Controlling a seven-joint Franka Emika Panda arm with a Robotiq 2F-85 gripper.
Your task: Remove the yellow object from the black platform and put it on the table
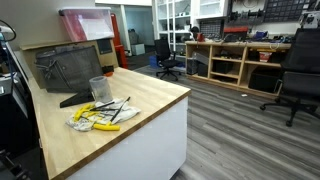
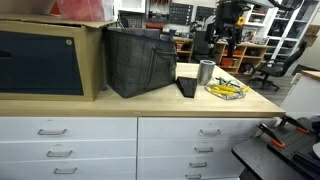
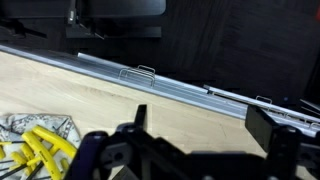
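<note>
Yellow, looped objects (image 1: 98, 110) lie in a heap with thin black tools on a patterned white cloth near the front edge of the wooden table (image 1: 150, 95). The heap also shows in the other exterior view (image 2: 226, 90) and at the lower left of the wrist view (image 3: 40, 148). I cannot make out a black platform under them. My gripper (image 2: 228, 40) hangs high above the table's end, off to one side of the heap. In the wrist view its two black fingers (image 3: 203, 115) stand wide apart with only bare tabletop between them. It is open and empty.
A metal cup (image 1: 98, 88) stands just behind the heap and shows in both exterior views (image 2: 206, 72). A large black mesh rack (image 2: 140, 60) stands further back, with a black wedge (image 2: 187, 87) at its foot. A dark cabinet box (image 2: 40, 60) sits beside it.
</note>
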